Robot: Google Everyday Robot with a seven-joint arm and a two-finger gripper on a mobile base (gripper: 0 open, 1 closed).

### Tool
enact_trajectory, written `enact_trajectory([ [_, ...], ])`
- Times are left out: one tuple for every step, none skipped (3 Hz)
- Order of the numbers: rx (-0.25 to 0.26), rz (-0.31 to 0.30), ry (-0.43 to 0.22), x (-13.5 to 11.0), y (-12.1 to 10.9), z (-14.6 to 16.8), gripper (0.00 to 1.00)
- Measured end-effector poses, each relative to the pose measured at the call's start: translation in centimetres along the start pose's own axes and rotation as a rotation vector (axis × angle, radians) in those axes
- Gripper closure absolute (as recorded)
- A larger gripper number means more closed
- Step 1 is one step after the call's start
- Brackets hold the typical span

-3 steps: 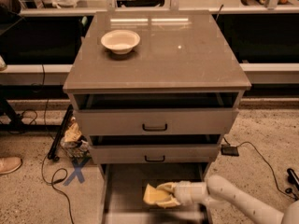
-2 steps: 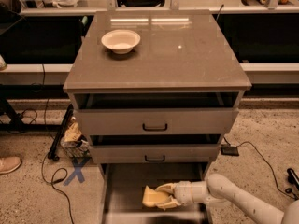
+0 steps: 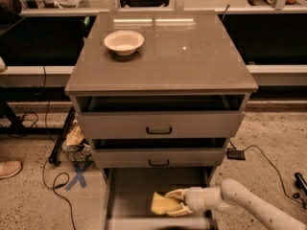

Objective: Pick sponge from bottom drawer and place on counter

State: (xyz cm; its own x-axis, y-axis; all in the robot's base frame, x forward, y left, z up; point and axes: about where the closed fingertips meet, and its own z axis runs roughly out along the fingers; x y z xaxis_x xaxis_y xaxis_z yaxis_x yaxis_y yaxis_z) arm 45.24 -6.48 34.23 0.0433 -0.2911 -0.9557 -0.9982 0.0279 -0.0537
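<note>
Now claw (image 3: 170,204) clamps sponge (image 3: 159,203) inside bottom drawer (image 3: 141,183); bowl (image 3: 123,41) on counter (image 3: 192,56).

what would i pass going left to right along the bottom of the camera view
shoe → blue x mark on the floor → sponge in the bottom drawer → tool gripping the sponge's right side, inside the drawer → small black box on the floor

I log: sponge (image 3: 159,203), pale yellow, curled, pinched in my gripper (image 3: 171,203) inside the bottom drawer (image 3: 129,186) near its front; drawer pulled open, grey floor; counter (image 3: 192,56), glossy grey-brown, flat atop the cabinet.
</note>
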Motion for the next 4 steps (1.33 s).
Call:
enact_trajectory([
  [0.014,-0.097,-0.025,-3.7,2.5,-4.3,1.00],
  [0.080,-0.187,-0.024,-7.5,5.1,-8.5,1.00],
  [0.183,-0.288,-0.031,-12.9,7.2,-13.6,1.00],
  [0.183,-0.288,-0.031,-12.9,7.2,-13.6,1.00],
])
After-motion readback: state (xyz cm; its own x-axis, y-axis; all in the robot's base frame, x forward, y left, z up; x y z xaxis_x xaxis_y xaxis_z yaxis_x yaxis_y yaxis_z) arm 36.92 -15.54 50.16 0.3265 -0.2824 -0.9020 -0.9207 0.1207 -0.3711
